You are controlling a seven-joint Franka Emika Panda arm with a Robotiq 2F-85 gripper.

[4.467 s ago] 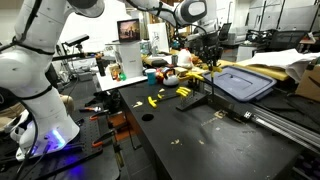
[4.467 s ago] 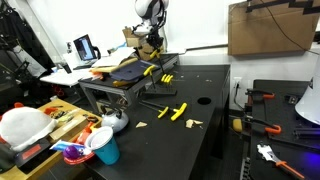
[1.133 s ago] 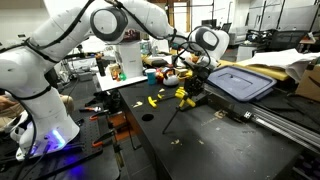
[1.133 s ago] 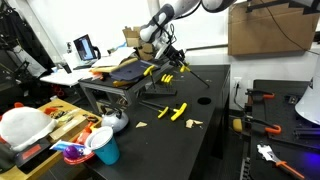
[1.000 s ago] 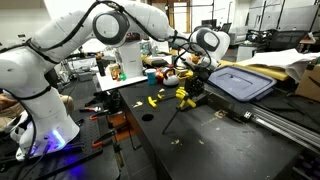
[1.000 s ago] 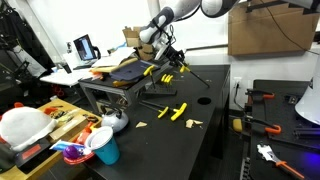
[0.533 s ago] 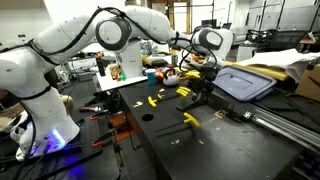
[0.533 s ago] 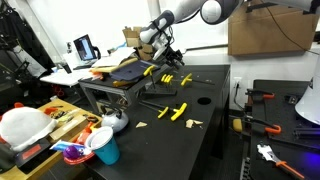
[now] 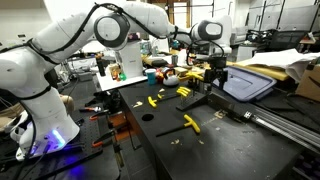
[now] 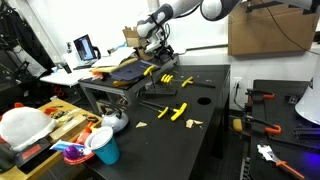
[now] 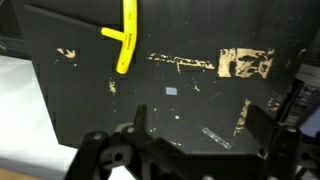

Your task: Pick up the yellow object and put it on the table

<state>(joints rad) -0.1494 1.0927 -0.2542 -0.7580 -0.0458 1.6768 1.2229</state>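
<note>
The yellow T-shaped tool (image 9: 190, 123) with a dark shaft lies flat on the black table (image 9: 200, 150), free of the gripper. In the wrist view it lies at the upper left (image 11: 124, 40). My gripper (image 9: 214, 74) hangs above the table beside the raised grey bin, open and empty, well above and behind the tool. In the wrist view the gripper (image 11: 198, 120) has its two fingers spread wide with only bare table between them. It also shows in an exterior view (image 10: 158, 46) at the far end of the table.
A grey bin (image 9: 245, 82) sits on a raised frame next to the gripper. Other yellow pieces (image 9: 152, 100) (image 9: 188, 93) (image 10: 177, 111) lie on the table. A round hole (image 9: 147, 116) is in the tabletop. A blue cup (image 10: 105, 149) stands on the corner of the black table, with clutter on a side bench.
One second ago the gripper held the yellow tool high over the table. It has let go; the tool now lies on the table and the gripper has come down toward the bin.
</note>
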